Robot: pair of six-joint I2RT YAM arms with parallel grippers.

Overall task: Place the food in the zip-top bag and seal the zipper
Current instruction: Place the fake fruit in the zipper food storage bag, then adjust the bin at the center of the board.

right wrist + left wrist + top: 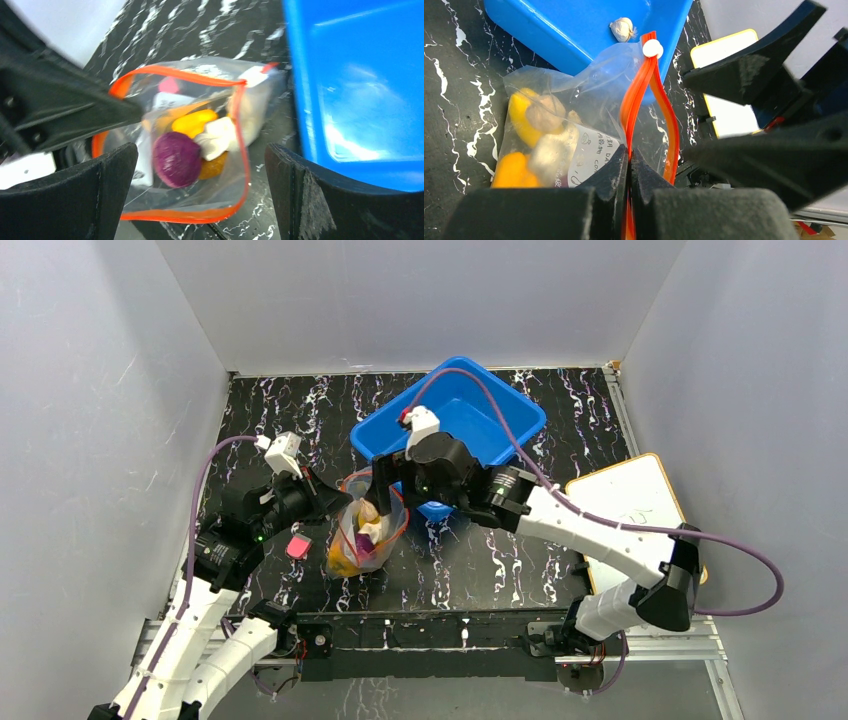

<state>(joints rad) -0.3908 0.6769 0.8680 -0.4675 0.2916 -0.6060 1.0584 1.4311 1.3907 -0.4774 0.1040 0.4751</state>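
The zip-top bag (365, 532) stands on the table in front of the blue bin, its mouth open. Inside it lies the food: a purple piece (176, 159), yellow fruit (195, 121), white bits (220, 137) and an orange lump (511, 170). My left gripper (629, 156) is shut on the red-orange zipper (640, 85) at the bag's left end; a white slider (653, 48) sits at the far end. My right gripper (200, 167) is open just above the bag's mouth, its fingers (105, 185) either side of it, touching nothing. One white bit (623, 29) lies in the bin.
The blue bin (470, 410) stands right behind the bag, close to my right gripper (385, 490). A small pink block (297, 545) lies left of the bag, under my left gripper (335, 502). A white board with a yellow rim (630, 505) lies at the right.
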